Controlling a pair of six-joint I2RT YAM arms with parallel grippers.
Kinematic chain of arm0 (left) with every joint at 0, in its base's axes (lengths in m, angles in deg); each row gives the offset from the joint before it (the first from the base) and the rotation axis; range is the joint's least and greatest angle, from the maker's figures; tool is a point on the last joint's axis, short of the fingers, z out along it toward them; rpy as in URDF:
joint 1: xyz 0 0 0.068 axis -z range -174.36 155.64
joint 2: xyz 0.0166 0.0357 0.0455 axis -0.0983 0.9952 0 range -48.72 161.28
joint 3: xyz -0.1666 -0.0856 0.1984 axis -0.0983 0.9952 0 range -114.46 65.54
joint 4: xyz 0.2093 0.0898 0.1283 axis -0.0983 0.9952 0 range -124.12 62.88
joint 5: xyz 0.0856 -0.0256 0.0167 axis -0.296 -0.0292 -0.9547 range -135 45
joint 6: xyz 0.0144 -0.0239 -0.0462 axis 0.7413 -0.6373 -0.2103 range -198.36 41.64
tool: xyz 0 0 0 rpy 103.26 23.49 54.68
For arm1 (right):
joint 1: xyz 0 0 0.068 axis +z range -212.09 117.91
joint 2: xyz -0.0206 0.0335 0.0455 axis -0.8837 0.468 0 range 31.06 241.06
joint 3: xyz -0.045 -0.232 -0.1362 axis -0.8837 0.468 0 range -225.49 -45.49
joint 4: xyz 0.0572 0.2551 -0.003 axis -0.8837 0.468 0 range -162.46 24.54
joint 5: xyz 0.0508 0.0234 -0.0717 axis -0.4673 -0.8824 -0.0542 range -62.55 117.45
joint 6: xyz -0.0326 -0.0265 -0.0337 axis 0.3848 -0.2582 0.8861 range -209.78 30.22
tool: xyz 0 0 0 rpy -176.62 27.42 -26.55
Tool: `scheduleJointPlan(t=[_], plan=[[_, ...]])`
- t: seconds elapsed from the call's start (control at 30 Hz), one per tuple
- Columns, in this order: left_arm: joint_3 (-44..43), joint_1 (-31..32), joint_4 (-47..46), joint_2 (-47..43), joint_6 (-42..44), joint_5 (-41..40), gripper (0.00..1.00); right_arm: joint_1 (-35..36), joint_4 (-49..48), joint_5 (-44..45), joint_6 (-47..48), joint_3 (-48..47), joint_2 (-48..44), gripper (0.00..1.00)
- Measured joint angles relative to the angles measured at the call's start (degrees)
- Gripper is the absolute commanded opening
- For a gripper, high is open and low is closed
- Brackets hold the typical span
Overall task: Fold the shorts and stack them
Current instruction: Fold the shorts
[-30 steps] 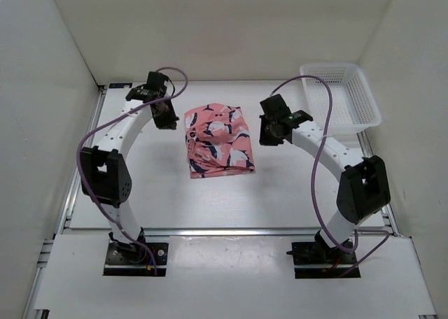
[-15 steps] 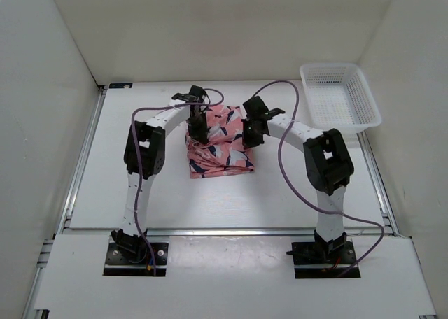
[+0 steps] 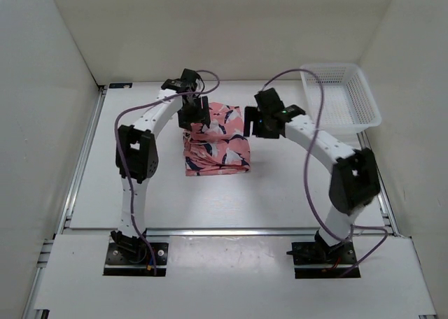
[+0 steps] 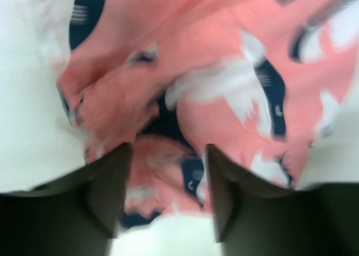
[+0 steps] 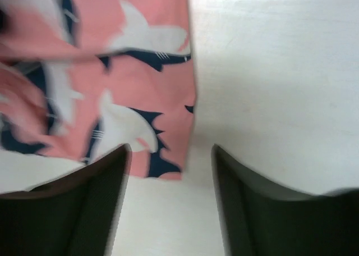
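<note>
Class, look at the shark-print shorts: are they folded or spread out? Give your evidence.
Folded: the shorts lie as a compact, layered bundle on the table, no legs spread out.

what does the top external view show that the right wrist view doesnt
Only the top external view shows both arms whole, the left pincer over the far left corner of the shorts, the full folded bundle, and the white mesh basket at the far right. Only the right wrist view shows the shark print close up and the right pincer open, its gap over the shorts' edge and bare table. Both show the shorts, the table and the right pincer.
</note>
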Motion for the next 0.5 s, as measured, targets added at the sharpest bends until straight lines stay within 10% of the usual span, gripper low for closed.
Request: scheduleJointPlan(t=[0.1,0.5], plan=[[0.0,0.5,2.0,-7.0,0.6,-1.0,1.00,0.0,1.2,5.7,0.2,-0.1,-10.8,1.00],[14.4,-0.3,-1.7,-56.6,1.3,-10.1,1.00,-4.0,12.8,29.5,-0.9,6.1,-36.1,1.00]])
